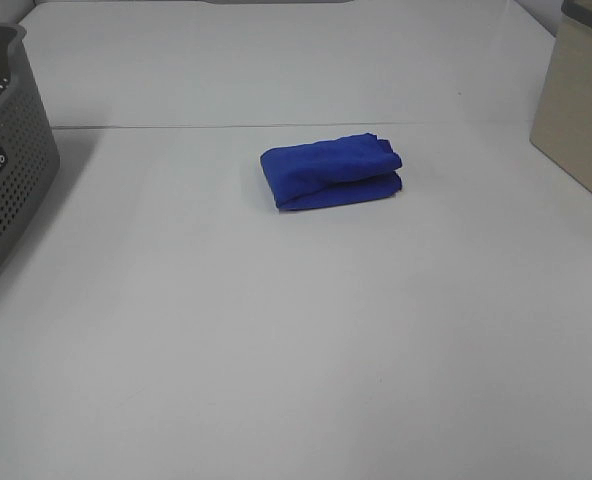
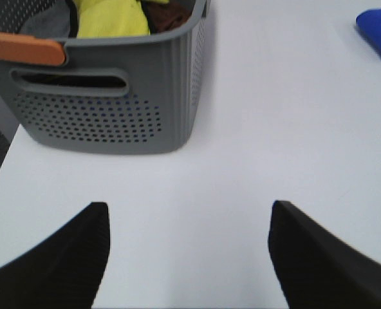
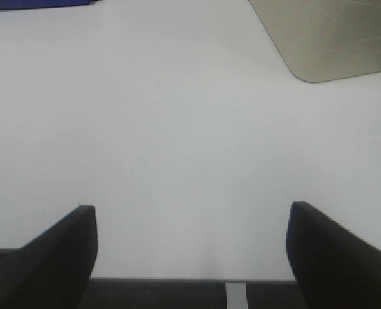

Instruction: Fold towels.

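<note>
The royal-blue towel (image 1: 332, 171) lies folded into a compact thick bundle on the white table (image 1: 296, 330), a little behind its middle. A corner of it shows in the left wrist view (image 2: 379, 31) and a thin strip of it in the right wrist view (image 3: 39, 3). No arm or gripper shows in the exterior high view. My left gripper (image 2: 189, 257) is open and empty over bare table near the grey basket. My right gripper (image 3: 192, 257) is open and empty over the table's edge. Both are well away from the towel.
A grey perforated basket (image 1: 1, 150) stands at the left edge; in the left wrist view the basket (image 2: 107, 96) holds yellow, grey and dark cloths. A beige bin (image 1: 581, 110) stands at the back right, and shows in the right wrist view (image 3: 329, 35).
</note>
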Robot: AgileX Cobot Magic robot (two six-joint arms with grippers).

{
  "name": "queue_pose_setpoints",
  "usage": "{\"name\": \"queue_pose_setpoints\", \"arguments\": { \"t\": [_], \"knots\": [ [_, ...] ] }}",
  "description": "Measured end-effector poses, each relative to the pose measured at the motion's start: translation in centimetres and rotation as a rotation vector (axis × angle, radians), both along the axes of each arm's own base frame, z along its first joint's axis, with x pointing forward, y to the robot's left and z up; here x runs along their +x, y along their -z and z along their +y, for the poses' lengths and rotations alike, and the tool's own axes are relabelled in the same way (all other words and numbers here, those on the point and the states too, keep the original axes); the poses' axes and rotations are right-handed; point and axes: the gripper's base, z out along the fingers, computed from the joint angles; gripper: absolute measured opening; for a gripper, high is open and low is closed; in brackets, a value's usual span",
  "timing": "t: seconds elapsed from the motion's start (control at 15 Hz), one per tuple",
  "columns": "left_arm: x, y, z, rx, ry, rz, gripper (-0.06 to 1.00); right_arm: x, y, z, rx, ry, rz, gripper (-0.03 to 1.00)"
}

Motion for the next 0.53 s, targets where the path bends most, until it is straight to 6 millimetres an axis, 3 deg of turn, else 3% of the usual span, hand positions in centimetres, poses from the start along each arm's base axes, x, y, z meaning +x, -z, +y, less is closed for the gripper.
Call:
{"name": "queue_pose_setpoints", "arguments": {
  "t": [0.53],
  "knots": [
    [0.58,0.23,-0.29,-0.029,0.019,-0.036,0.64,0.27,0.1,0.1,0.012,-0.006,-0.018,0.76]
  ]
}}
